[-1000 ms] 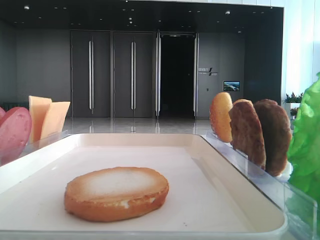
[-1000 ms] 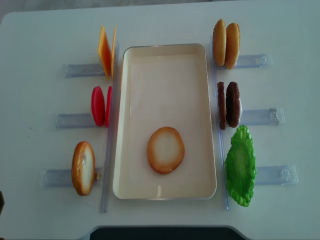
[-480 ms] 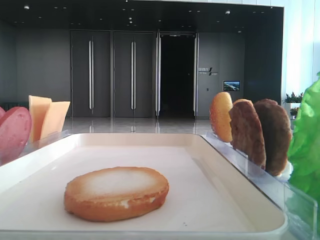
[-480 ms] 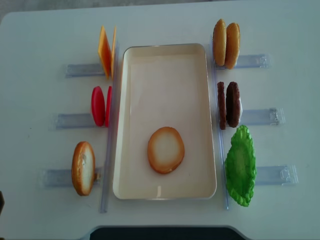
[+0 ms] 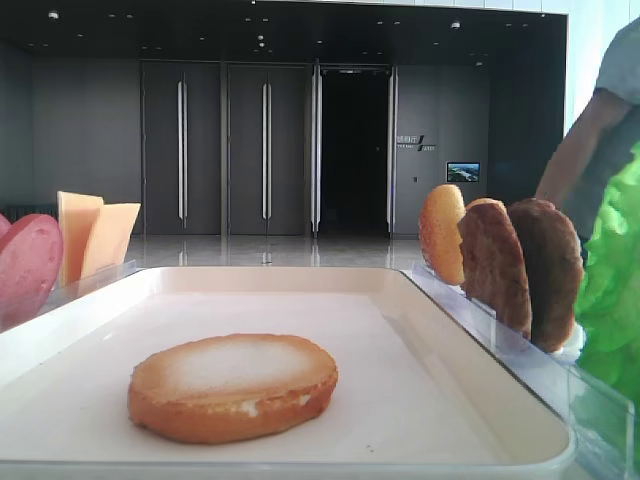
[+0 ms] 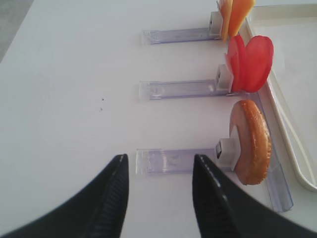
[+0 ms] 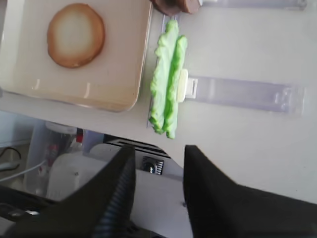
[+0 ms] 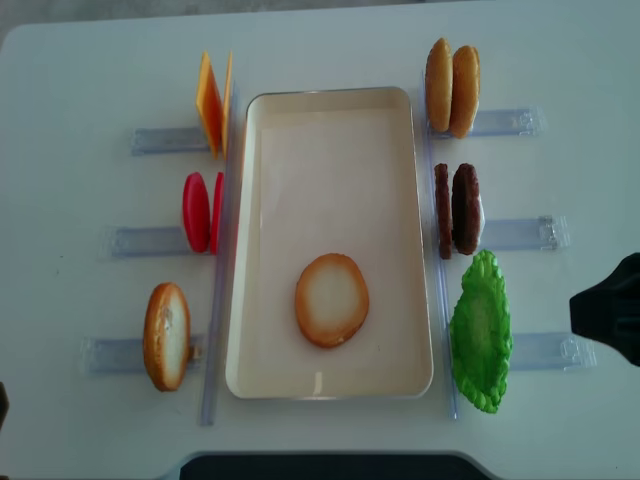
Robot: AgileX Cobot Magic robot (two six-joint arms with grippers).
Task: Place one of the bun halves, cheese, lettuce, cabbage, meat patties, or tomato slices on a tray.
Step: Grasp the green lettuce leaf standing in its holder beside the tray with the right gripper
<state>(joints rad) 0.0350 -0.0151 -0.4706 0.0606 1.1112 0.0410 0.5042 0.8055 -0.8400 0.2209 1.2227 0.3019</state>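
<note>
Since a second ago my right arm has slid into the overhead view, right gripper (image 7: 158,168) with jaws apart and holding nothing, near the lettuce (image 8: 481,331). It stands on edge in its clear rack (image 8: 545,351), just outside the tray (image 8: 330,98); looks floppy and light, so I'd pinch the top ruffle. One bun half (image 8: 332,299) already lies in the tray.
</note>
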